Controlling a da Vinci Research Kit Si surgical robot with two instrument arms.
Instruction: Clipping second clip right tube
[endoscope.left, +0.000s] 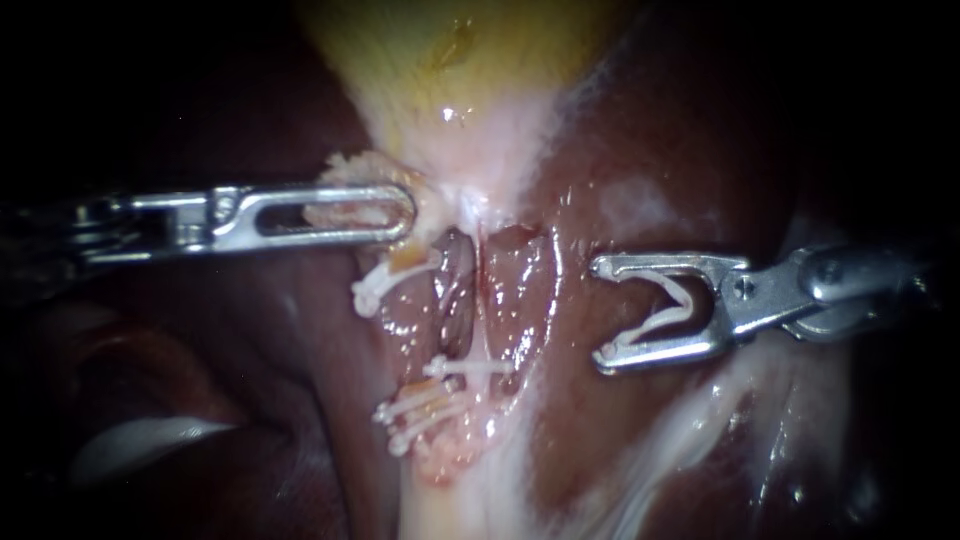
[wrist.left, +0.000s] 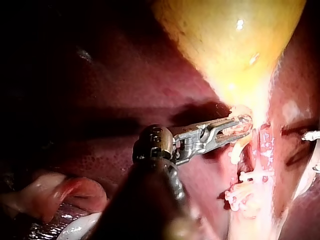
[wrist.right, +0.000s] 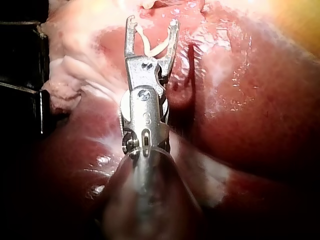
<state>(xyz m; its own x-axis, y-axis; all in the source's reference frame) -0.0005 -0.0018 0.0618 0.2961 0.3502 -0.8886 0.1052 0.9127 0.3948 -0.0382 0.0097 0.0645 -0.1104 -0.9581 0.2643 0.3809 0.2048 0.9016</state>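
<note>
Right instrument (endoscope.left: 602, 314) has a clip (endoscope.left: 668, 308) sitting in its wide-spread jaws; left instrument (endoscope.left: 402, 212) pinches tissue (endoscope.left: 350, 168) by the gallbladder (endoscope.left: 450, 50).

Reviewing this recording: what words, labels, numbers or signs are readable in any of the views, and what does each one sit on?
No text is readable in any view.
left instrument: no legible lettering.
right instrument: a tiny mark on its housing, too small to read.
loaded clip, clips on the tubes, gallbladder, liver: unmarked.
</note>
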